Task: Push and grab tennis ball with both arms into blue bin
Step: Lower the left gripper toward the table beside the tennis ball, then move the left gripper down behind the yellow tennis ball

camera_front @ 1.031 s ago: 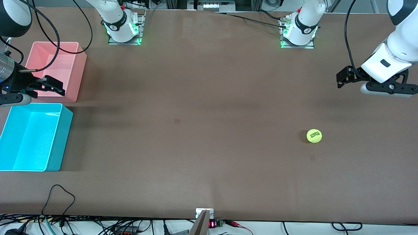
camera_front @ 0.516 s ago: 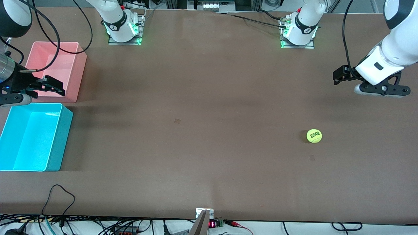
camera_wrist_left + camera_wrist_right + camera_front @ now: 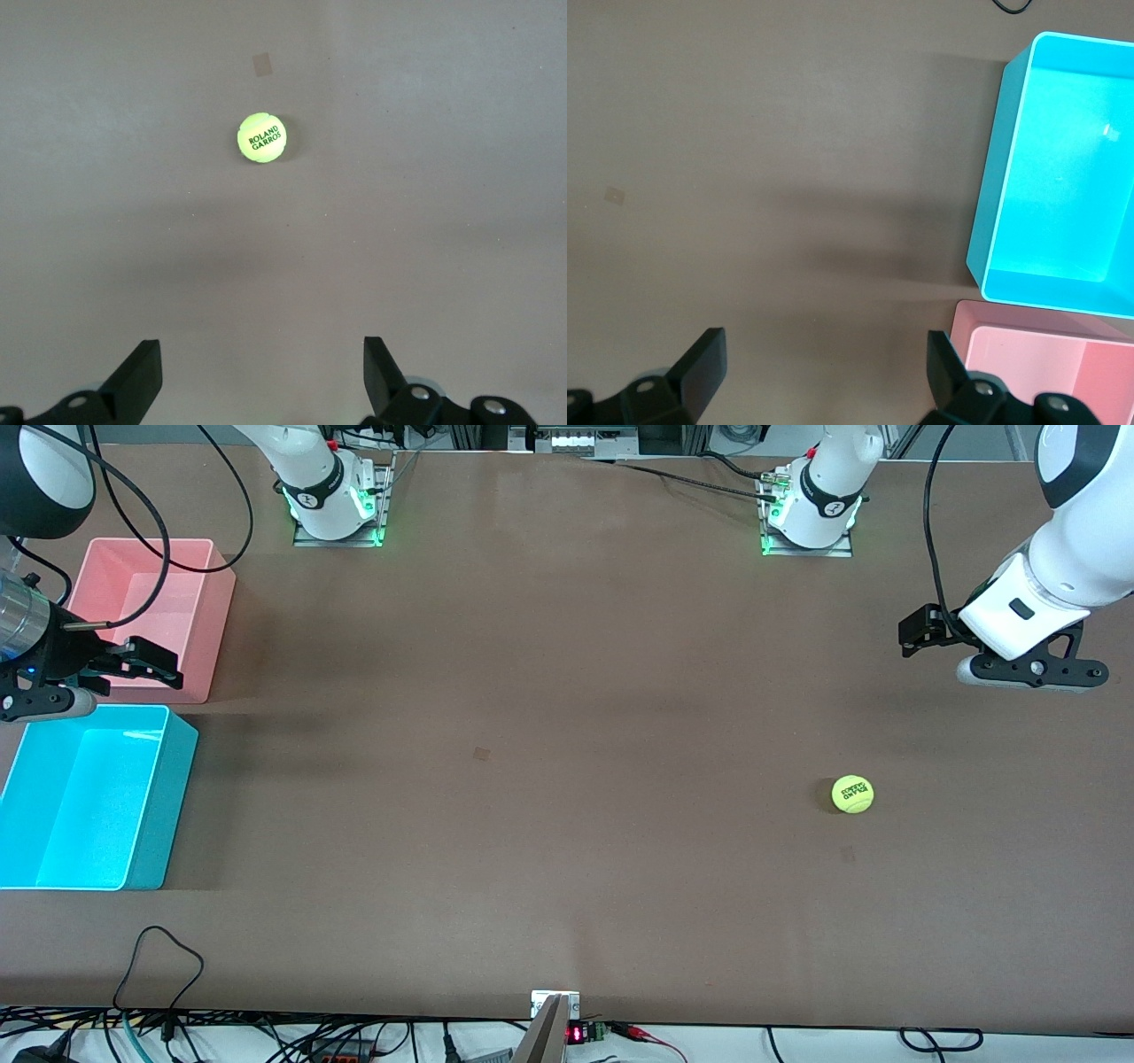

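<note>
Tennis ball [image 3: 852, 794] looks light, fuzzy, rolls easily; pinch across its middle. Left gripper [image 3: 261, 376] wide, empty, over bare table. Right gripper [image 3: 824, 372] wide, empty, by blue bin [image 3: 151, 824].

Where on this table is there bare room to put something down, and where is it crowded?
The widest bare patch lies between the blue bin and the tennis ball, running up to the two arm bases. Another strip is free nearer the front camera than the ball. It is crowded at the right arm's end, where the pink bin sits beside the blue bin.
</note>
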Robot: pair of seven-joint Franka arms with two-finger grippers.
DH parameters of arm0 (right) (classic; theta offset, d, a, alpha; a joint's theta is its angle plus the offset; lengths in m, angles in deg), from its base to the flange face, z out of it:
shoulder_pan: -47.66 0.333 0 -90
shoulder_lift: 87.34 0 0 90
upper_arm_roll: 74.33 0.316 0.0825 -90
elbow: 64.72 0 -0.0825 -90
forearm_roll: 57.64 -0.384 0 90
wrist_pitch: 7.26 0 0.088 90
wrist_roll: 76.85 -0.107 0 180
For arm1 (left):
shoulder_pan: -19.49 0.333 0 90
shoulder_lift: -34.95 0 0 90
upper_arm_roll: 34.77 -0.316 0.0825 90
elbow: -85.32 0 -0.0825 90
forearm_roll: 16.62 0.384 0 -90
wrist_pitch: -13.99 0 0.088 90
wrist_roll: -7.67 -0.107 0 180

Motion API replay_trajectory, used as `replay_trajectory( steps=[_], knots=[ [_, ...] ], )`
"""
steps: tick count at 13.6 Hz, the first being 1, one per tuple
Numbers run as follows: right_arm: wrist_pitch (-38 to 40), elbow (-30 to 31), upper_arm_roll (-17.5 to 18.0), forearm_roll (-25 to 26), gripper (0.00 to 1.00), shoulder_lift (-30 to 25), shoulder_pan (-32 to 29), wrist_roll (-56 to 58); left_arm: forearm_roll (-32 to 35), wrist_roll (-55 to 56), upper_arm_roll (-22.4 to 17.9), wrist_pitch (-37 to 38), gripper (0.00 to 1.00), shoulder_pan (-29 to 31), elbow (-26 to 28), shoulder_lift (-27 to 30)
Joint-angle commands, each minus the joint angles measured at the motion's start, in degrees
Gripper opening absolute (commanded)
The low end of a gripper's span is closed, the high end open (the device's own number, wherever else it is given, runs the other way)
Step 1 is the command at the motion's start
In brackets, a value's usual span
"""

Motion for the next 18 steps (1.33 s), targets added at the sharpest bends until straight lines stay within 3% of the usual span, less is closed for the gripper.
replay_trajectory(
  steps=[1,3,6,9,12,14,18],
  knots=[
    [0.1,0.4,0.4,0.3,1.0,-0.3,-0.1,-0.8,-0.7,-2.4,0.2,1.7,0.89,0.2,-2.3,-1.9],
    [0.1,0.2,0.5,0.2,1.0,-0.4,0.0,-0.7,-0.8,-2.0,0.2,2.1,0.33,0.2,-2.3,-1.9],
    [0.1,0.3,0.6,0.2,1.0,-0.3,0.0,-0.7,-0.8,-2.4,0.2,3.8,0.05,0.2,-2.6,-2.6],
    [0.2,0.3,0.6,0.1,1.0,-0.2,-0.1,-0.8,-0.6,-9.3,0.1,3.9,0.01,0.3,-2.8,-3.8],
    [0.2,0.3,0.6,0.1,1.0,-0.1,-0.1,-0.7,0.4,-27.3,-0.6,3.3,0.0,1.3,-2.8,-6.9],
    [0.2,0.3,0.6,0.1,1.0,-0.1,0.0,-0.7,5.3,-39.0,-0.4,2.1,0.01,2.6,-2.7,-10.3],
    [0.1,0.3,0.6,0.0,1.0,0.5,-0.2,-0.8,6.3,-63.3,-0.6,-9.2,0.01,6.9,-2.0,-17.8]
  ],
)
